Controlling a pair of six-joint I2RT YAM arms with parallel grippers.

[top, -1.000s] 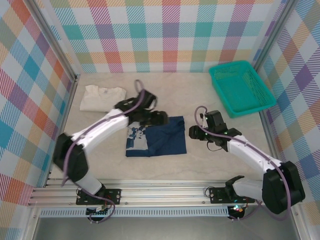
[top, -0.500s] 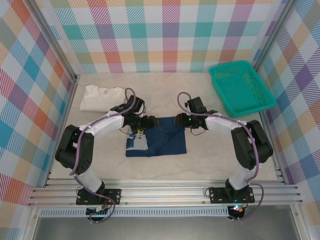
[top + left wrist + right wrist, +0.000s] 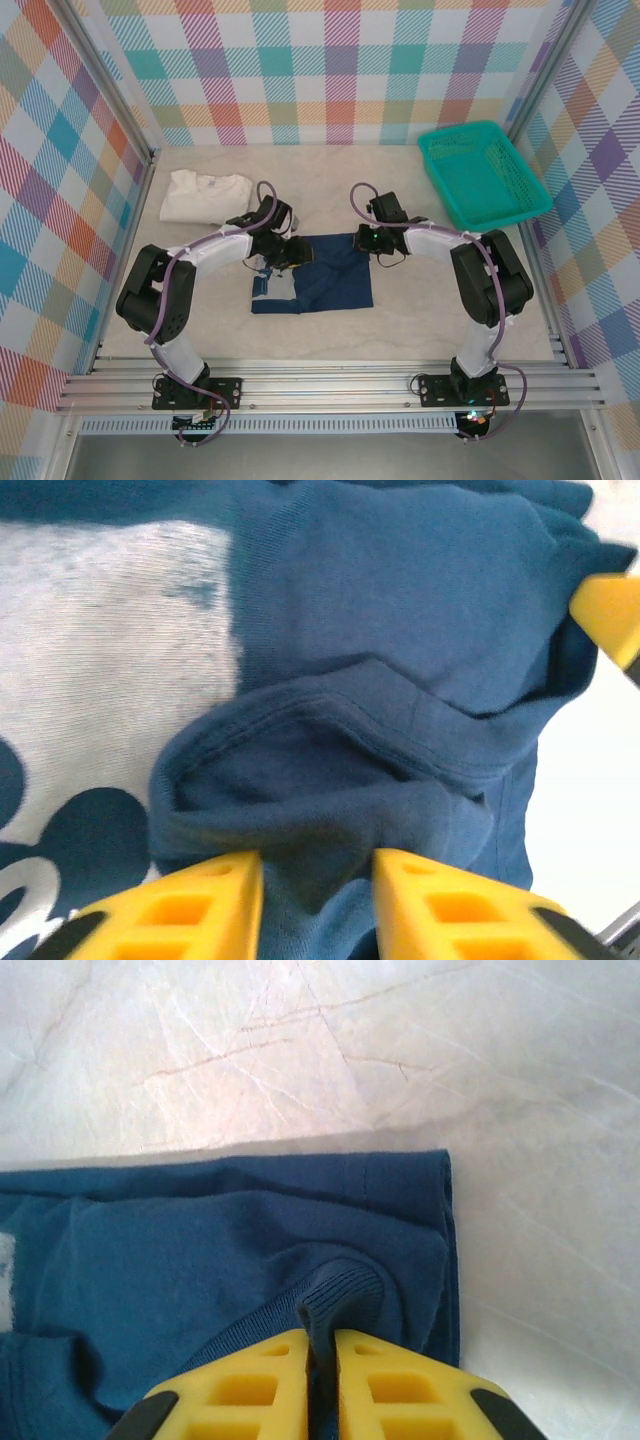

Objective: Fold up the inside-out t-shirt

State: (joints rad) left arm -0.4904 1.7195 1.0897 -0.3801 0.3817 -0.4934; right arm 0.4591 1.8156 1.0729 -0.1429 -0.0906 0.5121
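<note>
Inside-out t-shirt [image 3: 325, 275], navy, partly folded at the centre of the tabletop [image 3: 430, 320], with its pale print toward 9 o'clock. The left claw [image 3: 288, 254] over the shirt's middle and the right claw [image 3: 362, 241] at its 1 o'clock corner have just arrived, the left still closing on cloth, the right pinching a ridge. Cloth near the 1 o'clock corner is pinched, probably for a fold toward 6 o'clock. Cream shirt [image 3: 205, 195] at 10 o'clock; teal basket [image 3: 482, 175] at 2 o'clock.
</note>
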